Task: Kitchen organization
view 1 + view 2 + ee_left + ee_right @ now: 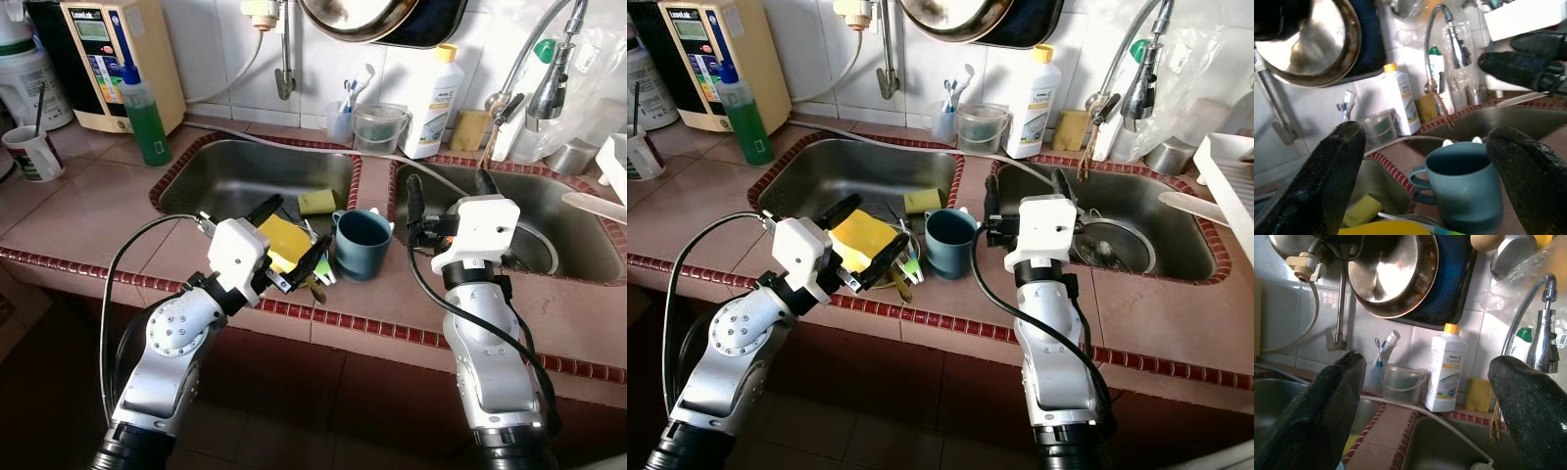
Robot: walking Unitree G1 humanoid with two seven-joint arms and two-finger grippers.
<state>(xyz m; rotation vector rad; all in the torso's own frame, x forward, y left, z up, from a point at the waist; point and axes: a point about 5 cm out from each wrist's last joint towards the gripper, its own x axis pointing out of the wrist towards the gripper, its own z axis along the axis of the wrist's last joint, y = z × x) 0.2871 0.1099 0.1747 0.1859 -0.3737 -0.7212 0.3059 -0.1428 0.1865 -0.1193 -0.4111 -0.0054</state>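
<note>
The hanging pan [377, 20] is cut off by the top edge; the white bottle's [1446, 369] label print is unreadable.

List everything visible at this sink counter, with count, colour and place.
Teal ceramic mugs: 2, teal, stacked on the divider between the basins.
Yellow plate: 1, yellow, at the left basin's front edge.
Yellow-green sponge: 1, in the left basin.
Stainless steel sink basins: 2, silver, set in the tiled counter.
Green liquid soap bottle: 1, green, to the left of the left basin.
White detergent bottle with yellow cap: 1, against the wall.
Clear plastic tub: 1, beside the detergent.
Metal pan: 1, silver, hanging on the wall.
Chrome faucet: 1, over the right basin.
Left end effector: black fingers, open, above the plate.
Right end effector: black, open, above the right basin.
</note>
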